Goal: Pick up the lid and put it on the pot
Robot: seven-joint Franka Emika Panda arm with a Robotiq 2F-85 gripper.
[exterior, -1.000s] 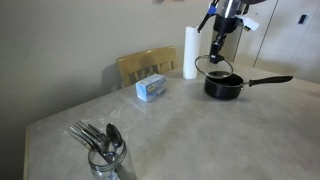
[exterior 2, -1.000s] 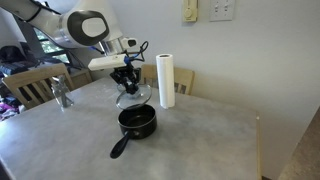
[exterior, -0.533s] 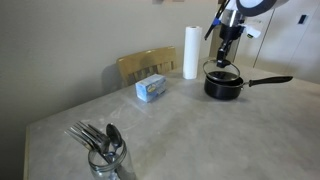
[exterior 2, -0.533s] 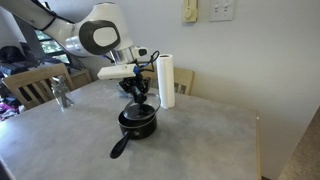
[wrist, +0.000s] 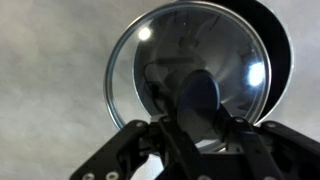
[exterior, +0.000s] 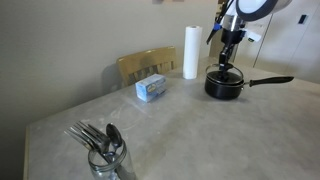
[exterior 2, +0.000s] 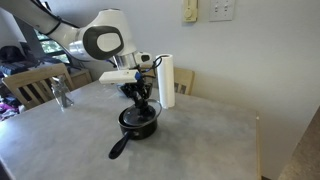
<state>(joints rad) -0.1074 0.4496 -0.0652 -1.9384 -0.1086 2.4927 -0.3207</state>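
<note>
The small black pot with a long straight handle stands on the table near the paper towel roll; it also shows in an exterior view, its handle pointing to the front. My gripper is shut on the black knob of the glass lid and holds it right over the pot, at or just above its rim. In the wrist view the pot's dark rim peeks out past the lid's metal edge at the upper right.
A white paper towel roll stands just behind the pot. A blue-and-white box lies mid-table. A glass jar of cutlery stands at a table corner. Wooden chairs sit by the edges.
My gripper has carried the lid a little sideways above the pot and lowered it toward the rim.
</note>
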